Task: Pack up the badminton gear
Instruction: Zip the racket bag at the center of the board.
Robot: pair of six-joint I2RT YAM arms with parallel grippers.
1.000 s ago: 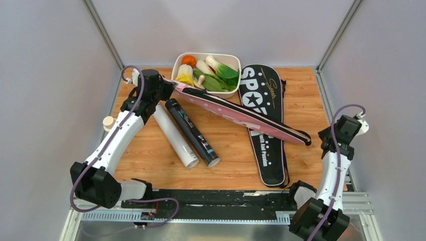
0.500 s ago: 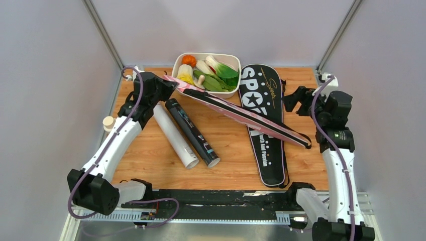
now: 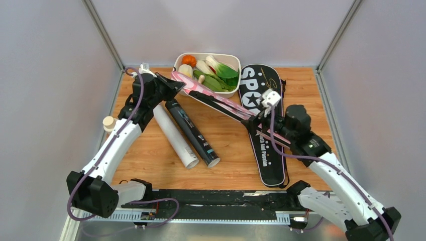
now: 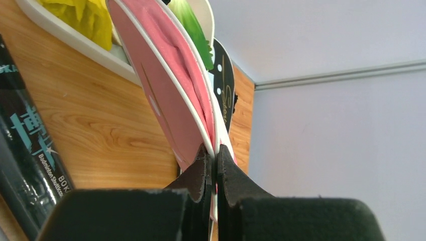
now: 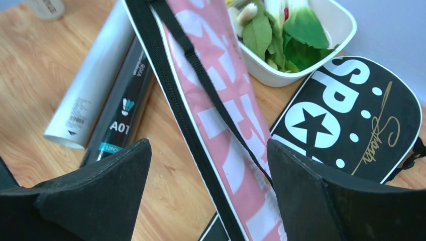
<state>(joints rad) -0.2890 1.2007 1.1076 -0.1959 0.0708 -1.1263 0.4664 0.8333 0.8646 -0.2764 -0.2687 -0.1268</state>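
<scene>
My left gripper is shut on the edge of the pink "SPORT" racquet cover and holds its far end up by the tray; the wrist view shows the pads pinching the pink cover. The cover slants down to the right across the black "SPORT" cover. My right gripper hangs open just above the pink cover, one finger on each side of it. The black cover lies to its right. A white tube and a black tube lie side by side, left of centre.
A white tray of toy vegetables stands at the back, right behind the raised end of the pink cover. A small bottle with a cream cap stands near the left edge. Grey walls close in the left, back and right sides.
My right arm swung in from the right edge to the middle and its gripper opened over the pink cover. The left gripper raised and turned the cover's far end toward the tray.
</scene>
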